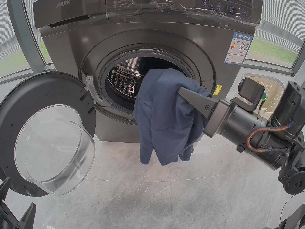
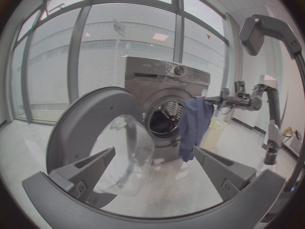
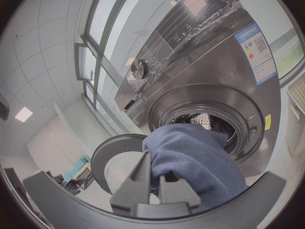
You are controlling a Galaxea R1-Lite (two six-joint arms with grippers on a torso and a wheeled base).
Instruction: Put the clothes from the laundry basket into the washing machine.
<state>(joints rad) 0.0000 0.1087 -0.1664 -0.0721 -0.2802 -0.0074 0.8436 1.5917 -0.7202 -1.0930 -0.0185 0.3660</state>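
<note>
My right gripper is pinched on a navy garment. The garment hangs just in front of the washing machine's open mouth, outside the drum. My left gripper sits low with fingers spread, facing the swung-open door. Its camera catches the pale laundry basket beside the machine, but I cannot tell its contents.
</note>
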